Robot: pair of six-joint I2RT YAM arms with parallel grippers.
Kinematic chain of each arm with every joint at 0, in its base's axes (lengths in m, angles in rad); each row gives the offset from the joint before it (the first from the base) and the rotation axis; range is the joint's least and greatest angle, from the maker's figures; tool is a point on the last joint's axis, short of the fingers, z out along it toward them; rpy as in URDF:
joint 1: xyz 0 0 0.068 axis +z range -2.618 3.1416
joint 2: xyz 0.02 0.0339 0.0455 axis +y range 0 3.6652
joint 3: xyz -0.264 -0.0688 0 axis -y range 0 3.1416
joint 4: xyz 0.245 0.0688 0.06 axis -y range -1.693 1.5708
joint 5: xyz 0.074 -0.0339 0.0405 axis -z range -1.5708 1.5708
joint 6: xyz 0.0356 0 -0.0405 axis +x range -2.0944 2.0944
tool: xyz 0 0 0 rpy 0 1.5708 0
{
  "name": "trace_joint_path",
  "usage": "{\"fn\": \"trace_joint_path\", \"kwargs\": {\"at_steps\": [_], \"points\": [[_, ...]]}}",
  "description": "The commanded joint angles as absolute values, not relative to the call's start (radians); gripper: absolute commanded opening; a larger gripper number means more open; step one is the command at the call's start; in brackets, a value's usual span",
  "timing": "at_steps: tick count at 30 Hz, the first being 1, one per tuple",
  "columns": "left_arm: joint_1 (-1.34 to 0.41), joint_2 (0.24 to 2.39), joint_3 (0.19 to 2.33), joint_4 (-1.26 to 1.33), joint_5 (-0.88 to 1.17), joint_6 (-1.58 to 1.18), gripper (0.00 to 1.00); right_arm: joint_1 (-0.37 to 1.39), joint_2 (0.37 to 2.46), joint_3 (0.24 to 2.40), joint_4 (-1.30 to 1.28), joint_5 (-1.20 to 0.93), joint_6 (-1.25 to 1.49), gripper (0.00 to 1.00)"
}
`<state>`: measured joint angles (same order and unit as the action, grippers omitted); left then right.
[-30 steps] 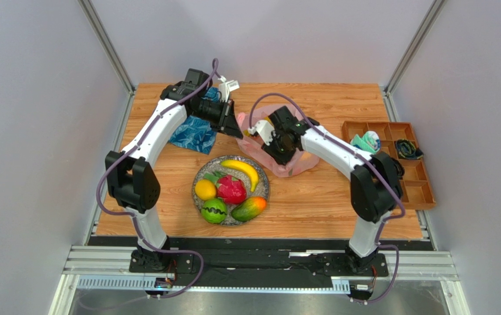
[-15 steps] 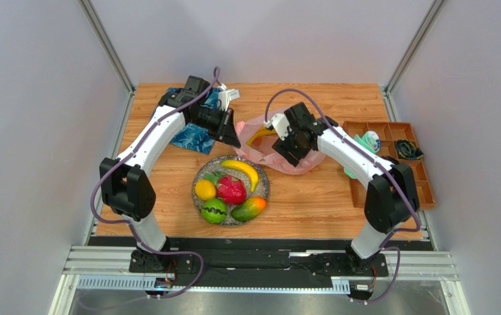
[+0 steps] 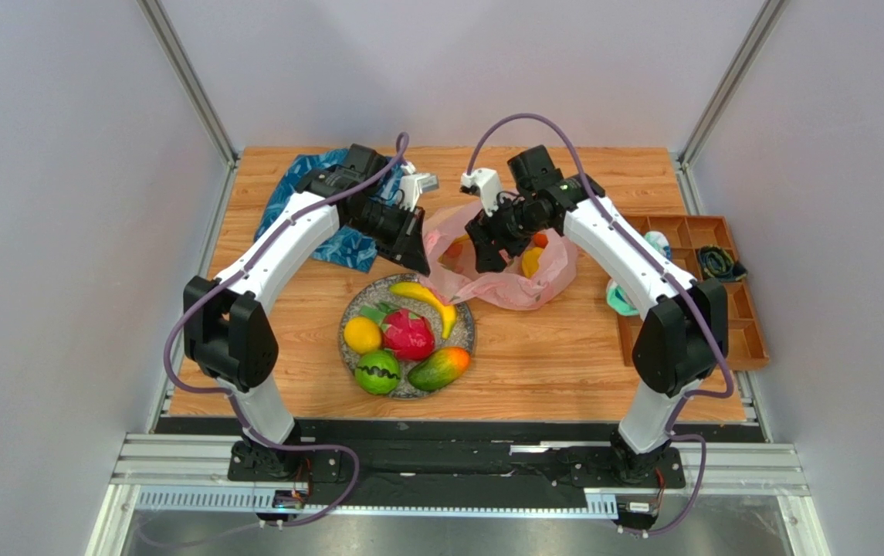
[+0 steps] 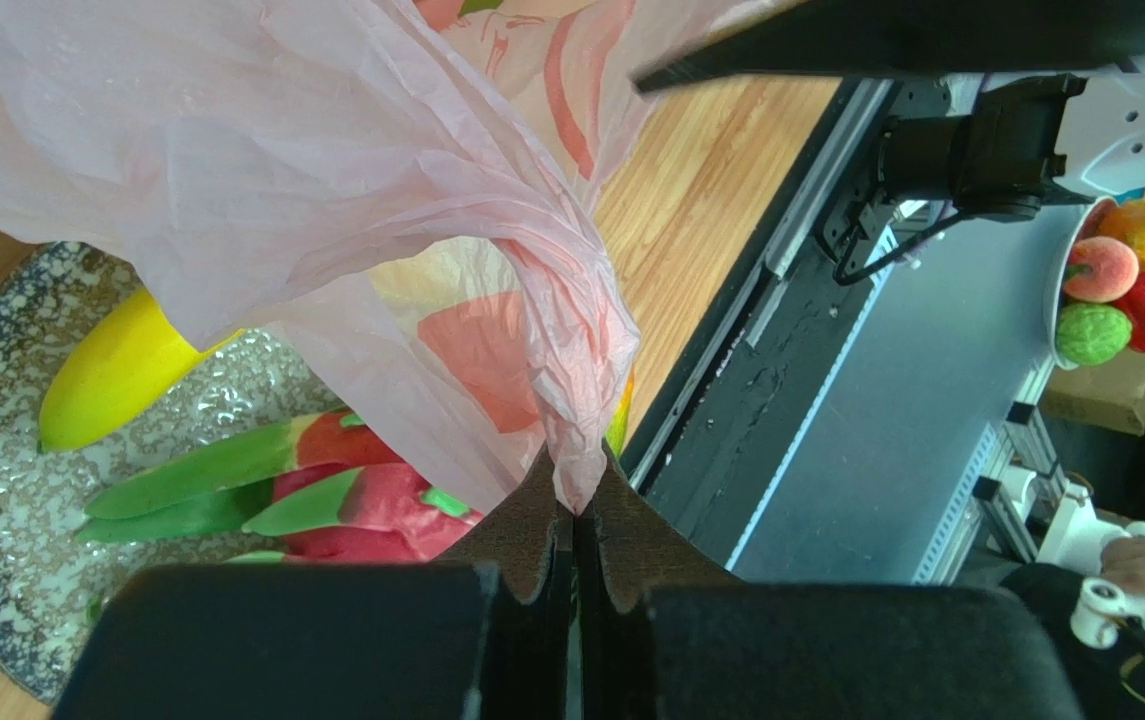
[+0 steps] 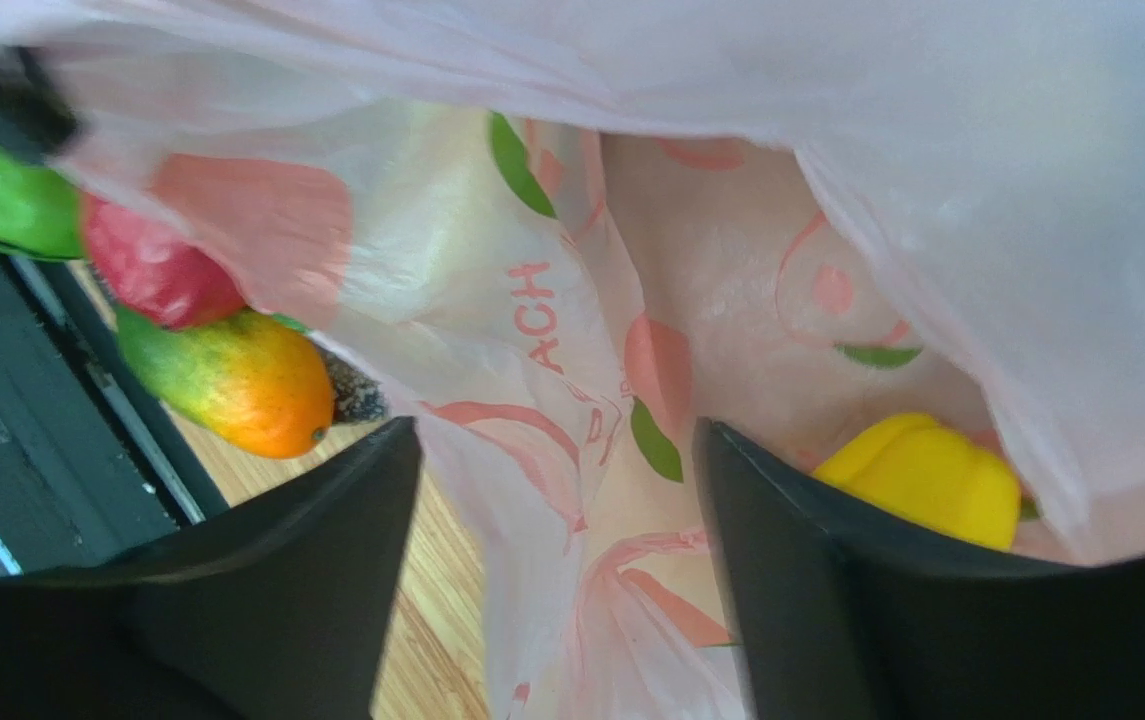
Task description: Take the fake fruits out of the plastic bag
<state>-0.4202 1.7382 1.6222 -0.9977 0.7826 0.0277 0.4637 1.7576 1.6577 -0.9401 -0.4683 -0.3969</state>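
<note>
Left gripper (image 4: 575, 518) pinches bag (image 3: 499, 284) edge; right gripper (image 5: 551, 450) open over bag. Risk: jaws snag film, missing yellow fruit (image 5: 924, 477) inside.

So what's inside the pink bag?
A yellow fruit shows inside the bag, and the top view adds an orange fruit next to it. The crinkled film hides the rest, so whether more fruit lies there can't be told.

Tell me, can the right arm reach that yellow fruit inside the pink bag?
Probably yes: the right gripper hangs open near the yellow fruit, while the left gripper pinches the plastic bag up. Bag film may cover it.
</note>
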Motion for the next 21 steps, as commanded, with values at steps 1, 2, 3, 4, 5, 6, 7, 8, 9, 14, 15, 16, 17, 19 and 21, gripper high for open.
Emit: {"fn": "trace_joint_path", "kwargs": {"at_steps": [1,2,3,4,5,6,7,8,9,14,15,16,17,19,21], "points": [[-0.419,1.746,1.626,-0.993,0.804,0.018,0.0,0.466,1.767,1.506,-0.855,-0.194,-0.367,0.61],[-0.42,1.747,1.632,-0.991,0.805,0.017,0.0,0.466,1.76,1.473,-0.862,-0.134,-0.385,0.54],[-0.419,1.752,1.635,-0.991,0.804,0.017,0.0,0.466,1.758,1.453,-0.891,-0.058,-0.394,0.5],[-0.419,1.752,1.644,-0.992,0.805,0.018,0.0,0.468,1.753,1.437,-0.929,-0.039,-0.402,0.49],[-0.419,1.753,1.647,-0.989,0.808,0.02,0.0,0.469,1.712,1.375,-0.966,-0.026,-0.423,0.46],[-0.419,1.753,1.651,-0.989,0.805,0.021,0.0,0.479,1.668,1.338,-0.965,-0.015,-0.448,0.46],[-0.419,1.755,1.654,-0.988,0.807,0.021,0.0,0.497,1.629,1.294,-0.956,0.0,-0.478,0.45],[-0.419,1.758,1.654,-0.983,0.805,0.023,0.0,0.533,1.597,1.225,-0.925,0.061,-0.532,0.45],[-0.419,1.758,1.652,-0.983,0.804,0.026,0.0,0.541,1.547,1.2,-0.913,0.101,-0.549,0.45],[-0.426,1.773,1.649,-0.977,0.807,0.025,0.0,0.535,1.566,1.215,-0.896,0.126,-0.583,0.43],[-0.429,1.775,1.652,-0.979,0.805,0.025,0.0,0.534,1.58,1.254,-0.89,0.127,-0.584,0.43],[-0.431,1.775,1.66,-0.98,0.808,0.026,0.0,0.531,1.61,1.282,-0.881,0.126,-0.584,0.44],[-0.434,1.775,1.663,-0.983,0.807,0.028,0.0,0.529,1.624,1.302,-0.858,0.13,-0.587,0.51],[-0.437,1.775,1.669,-0.988,0.807,0.032,0.0,0.528,1.682,1.364,-0.832,0.153,-0.606,0.59],[-0.437,1.773,1.667,-0.989,0.804,0.037,0.0,0.528,1.727,1.399,-0.798,0.191,-0.627,0.66]]}}
